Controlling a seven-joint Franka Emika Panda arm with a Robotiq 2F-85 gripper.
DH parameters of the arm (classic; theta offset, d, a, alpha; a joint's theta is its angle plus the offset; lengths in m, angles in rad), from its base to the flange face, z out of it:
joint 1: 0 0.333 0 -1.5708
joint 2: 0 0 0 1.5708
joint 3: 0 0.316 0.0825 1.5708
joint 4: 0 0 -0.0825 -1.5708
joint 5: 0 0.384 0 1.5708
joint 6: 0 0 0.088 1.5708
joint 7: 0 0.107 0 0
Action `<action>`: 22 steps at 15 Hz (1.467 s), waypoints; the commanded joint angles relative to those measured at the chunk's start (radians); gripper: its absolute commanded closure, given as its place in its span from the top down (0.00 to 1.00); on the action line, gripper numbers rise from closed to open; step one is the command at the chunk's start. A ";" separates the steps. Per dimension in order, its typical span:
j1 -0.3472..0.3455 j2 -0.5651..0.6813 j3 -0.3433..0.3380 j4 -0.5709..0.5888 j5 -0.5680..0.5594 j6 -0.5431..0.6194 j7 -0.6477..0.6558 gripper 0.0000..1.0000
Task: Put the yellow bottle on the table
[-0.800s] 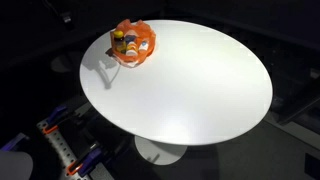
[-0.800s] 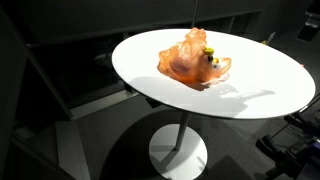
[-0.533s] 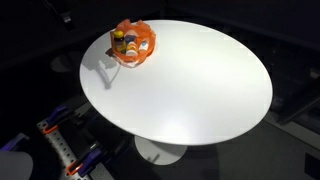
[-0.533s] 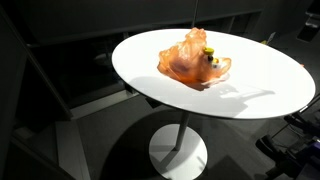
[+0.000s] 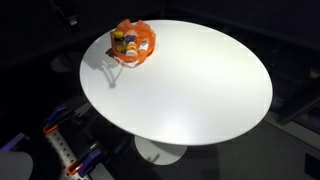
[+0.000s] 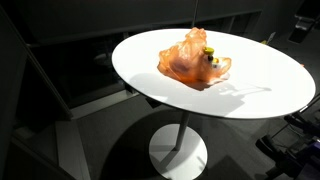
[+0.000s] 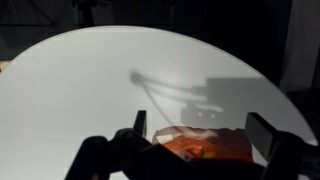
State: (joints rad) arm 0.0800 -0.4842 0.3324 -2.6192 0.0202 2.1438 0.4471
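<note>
The yellow bottle (image 5: pixel 119 41) stands upright inside a crumpled orange bowl-like container (image 5: pixel 138 44) near the far edge of the round white table (image 5: pixel 190 85). Both exterior views show it, with the bottle (image 6: pixel 209 56) in the container (image 6: pixel 185 60) on the table (image 6: pixel 260 85). In the wrist view my gripper (image 7: pixel 200 135) is open and empty, above the table (image 7: pixel 90 80). The orange container (image 7: pixel 205 148) lies low between its fingers, and I cannot make out the bottle there. The arm is barely visible against the dark background in the exterior views.
The arm's shadow falls on the tabletop beside the container (image 5: pixel 104 70). The table stands on a white pedestal (image 6: pixel 180 150). Clamps and gear with blue and orange parts sit on the floor by the table (image 5: pixel 65 150). The surroundings are dark.
The arm's shadow on the tabletop has shifted slightly. The bottle and the orange container have not moved.
</note>
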 commanded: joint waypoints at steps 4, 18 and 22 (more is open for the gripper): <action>-0.004 0.204 -0.068 0.126 -0.017 0.118 -0.043 1.00; 0.039 0.582 -0.149 0.325 0.017 0.434 -0.291 1.00; 0.045 0.639 -0.151 0.365 0.011 0.447 -0.334 1.00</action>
State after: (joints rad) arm 0.1091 0.1106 0.1989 -2.3025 0.0195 2.5875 0.1644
